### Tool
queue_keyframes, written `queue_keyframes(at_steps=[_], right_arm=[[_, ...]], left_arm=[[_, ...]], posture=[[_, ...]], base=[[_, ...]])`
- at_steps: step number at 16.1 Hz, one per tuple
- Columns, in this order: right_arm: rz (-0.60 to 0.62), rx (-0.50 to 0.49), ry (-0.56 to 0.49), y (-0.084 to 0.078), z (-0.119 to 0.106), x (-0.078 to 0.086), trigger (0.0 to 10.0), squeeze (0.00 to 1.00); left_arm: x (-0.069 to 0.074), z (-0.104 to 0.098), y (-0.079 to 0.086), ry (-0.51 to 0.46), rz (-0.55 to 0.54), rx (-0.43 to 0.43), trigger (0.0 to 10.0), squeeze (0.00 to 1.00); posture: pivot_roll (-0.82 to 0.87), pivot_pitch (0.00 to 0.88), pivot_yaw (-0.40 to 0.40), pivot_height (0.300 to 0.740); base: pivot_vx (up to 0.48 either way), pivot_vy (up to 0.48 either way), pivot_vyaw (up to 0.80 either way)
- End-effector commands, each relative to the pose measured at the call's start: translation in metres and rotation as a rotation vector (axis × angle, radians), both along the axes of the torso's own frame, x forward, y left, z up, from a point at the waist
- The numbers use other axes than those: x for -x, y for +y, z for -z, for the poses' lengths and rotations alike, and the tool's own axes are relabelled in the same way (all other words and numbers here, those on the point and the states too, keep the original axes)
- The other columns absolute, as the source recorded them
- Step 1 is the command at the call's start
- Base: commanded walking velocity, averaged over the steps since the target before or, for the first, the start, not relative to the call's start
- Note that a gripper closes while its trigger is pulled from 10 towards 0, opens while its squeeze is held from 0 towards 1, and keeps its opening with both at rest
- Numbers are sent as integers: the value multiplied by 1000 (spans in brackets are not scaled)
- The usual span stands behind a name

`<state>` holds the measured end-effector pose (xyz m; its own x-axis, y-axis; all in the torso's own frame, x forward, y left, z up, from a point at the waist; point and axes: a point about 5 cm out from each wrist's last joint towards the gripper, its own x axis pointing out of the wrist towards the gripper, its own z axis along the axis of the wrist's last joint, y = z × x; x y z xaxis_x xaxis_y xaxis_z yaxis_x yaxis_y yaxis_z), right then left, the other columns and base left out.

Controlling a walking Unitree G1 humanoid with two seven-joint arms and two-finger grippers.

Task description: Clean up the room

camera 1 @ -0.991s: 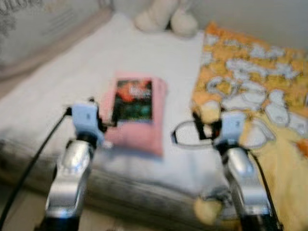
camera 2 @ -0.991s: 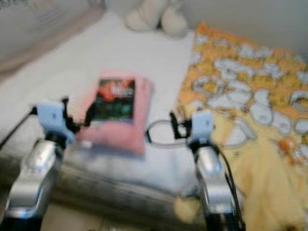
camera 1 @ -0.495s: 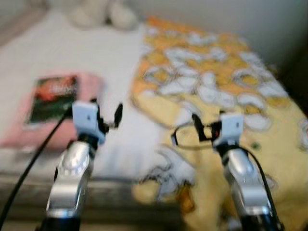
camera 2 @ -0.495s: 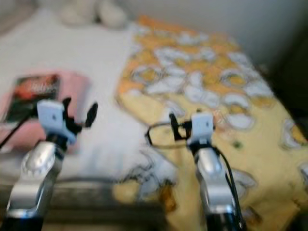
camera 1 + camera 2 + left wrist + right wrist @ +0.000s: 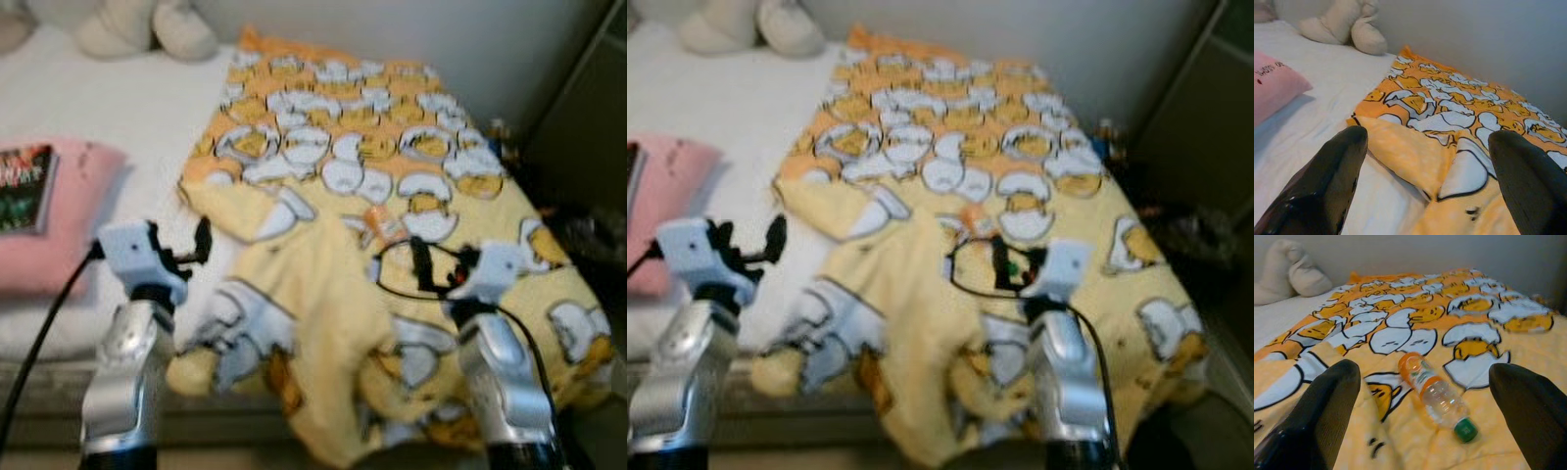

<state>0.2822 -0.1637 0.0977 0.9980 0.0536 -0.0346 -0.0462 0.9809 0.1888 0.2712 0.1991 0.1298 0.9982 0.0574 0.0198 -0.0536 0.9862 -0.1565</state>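
A clear plastic bottle [image 5: 1437, 399] with an orange label and green cap lies on its side on a crumpled yellow blanket [image 5: 343, 147] printed with egg figures; it also shows as a small orange shape, the bottle [image 5: 382, 223]. My right gripper [image 5: 1425, 426] hovers just short of it, open, with nothing between the fingers [image 5: 1317, 411]. My right gripper [image 5: 436, 269] is held over the blanket's near part. My left gripper [image 5: 191, 250] is open too, above the blanket's folded left edge [image 5: 1400, 147] and the white sheet [image 5: 1312, 93].
A pink pillow [image 5: 59, 235] with a dark book [image 5: 24, 176] on it lies at the left of the bed. A cream plush toy [image 5: 147, 29] rests by the wall. A dark cabinet [image 5: 578, 127] and dark clutter [image 5: 588, 230] stand right of the bed.
The whole view has swung to the right: the pink pillow and book slid to the left edge and the yellow blanket fills the middle. Both arms keep the same raised pose.
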Motion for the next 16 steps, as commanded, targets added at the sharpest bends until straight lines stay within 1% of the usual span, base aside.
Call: queue_keyframes(at_steps=[1,3,4,5,6,7,8,12,14,16], right_arm=[[0,56,-25,-6,-7,-4,10000,0],[-12,61,-22,-4,-9,-7,10000,0],[-17,61,-19,-5,-11,-10,10000,0],[-22,67,-20,-4,-11,-10,10000,0],[-23,69,-20,-4,-11,-10,10000,0],[-35,79,-24,-2,-12,-11,10000,0],[-46,88,-28,-1,-12,-11,10000,0],[-70,109,-33,3,-12,-14,10000,0],[-77,114,-30,3,-11,-14,10000,0],[-94,126,-15,5,-9,-15,10000,0]], left_arm=[[-8,-6,-9,-10,27,-32,10000,0],[-11,-7,-5,-7,14,-77,10000,0],[-12,-8,-2,-4,-3,-120,10000,0],[-13,-6,-1,30,-11,-164,10000,0],[-13,-5,-2,40,-10,-177,10000,0],[-13,-11,-6,-8,16,-172,10000,0],[-13,-13,-8,-22,30,-168,10000,0],[-14,-16,-13,-39,52,-144,10000,0],[-14,-14,-15,-32,67,-132,10000,0],[-14,-13,-16,-31,72,-148,10000,0]], posture=[[-69,0,-35,740],[-69,0,-35,740],[-69,0,-35,740],[-65,0,-33,740],[-65,0,-33,740],[-63,0,-36,740],[-62,0,-37,740],[-62,0,-39,740],[-58,0,-40,740],[-54,0,-43,740]], base=[[262,-401,0],[281,-386,0],[289,-382,0],[0,0,0],[0,0,0],[277,0,0],[349,0,0],[447,0,0],[0,480,0],[0,480,0]])
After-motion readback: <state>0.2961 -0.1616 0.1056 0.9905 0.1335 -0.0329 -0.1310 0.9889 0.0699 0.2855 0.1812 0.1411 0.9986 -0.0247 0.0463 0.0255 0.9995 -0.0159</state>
